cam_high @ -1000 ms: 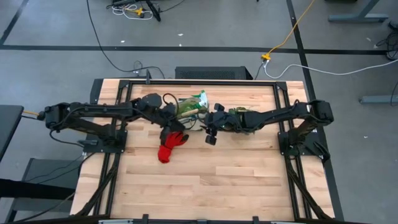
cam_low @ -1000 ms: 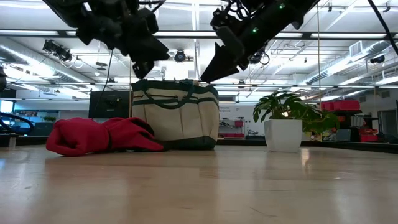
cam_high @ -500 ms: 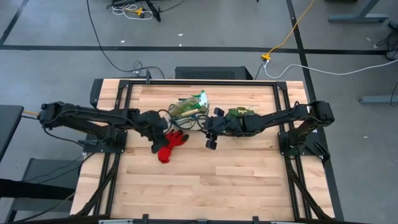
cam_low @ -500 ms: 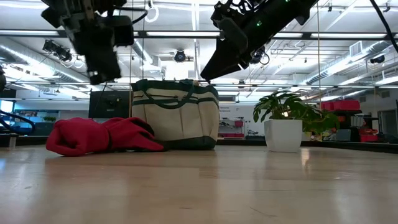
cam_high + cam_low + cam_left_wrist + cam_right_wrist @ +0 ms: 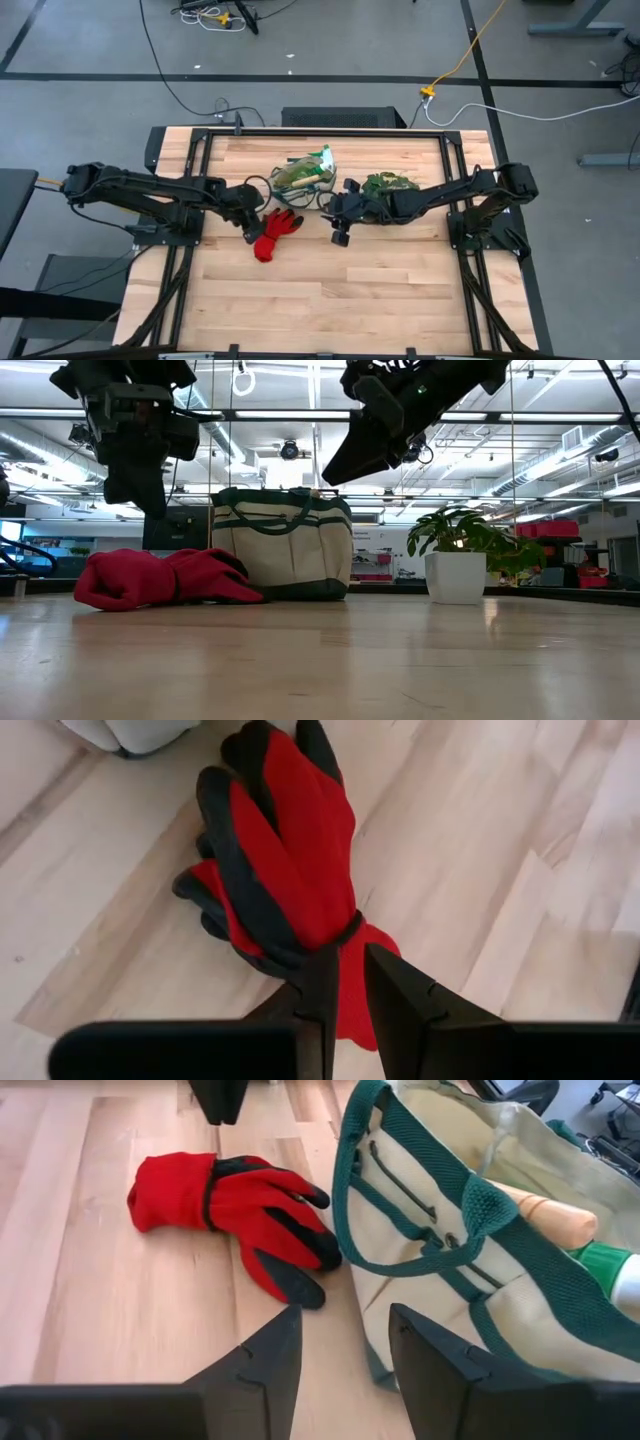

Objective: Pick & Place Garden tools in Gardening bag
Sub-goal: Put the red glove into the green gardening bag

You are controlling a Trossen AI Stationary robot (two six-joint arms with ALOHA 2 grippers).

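My two slim matte-black jointed arms [image 5: 150, 192] carry looped black cables and end in blocky black two-finger grippers [image 5: 140, 495] with flat angular tips.

From above, the gardening bag [image 5: 305, 177] is small, but some of its contents can be made out. The right wrist view cuts the bag off at the edge, showing only a wooden handle [image 5: 545, 1208] and a green bottle [image 5: 618, 1270] partly. The left end effector [image 5: 345, 982] hides part of the red gloves [image 5: 285, 870].
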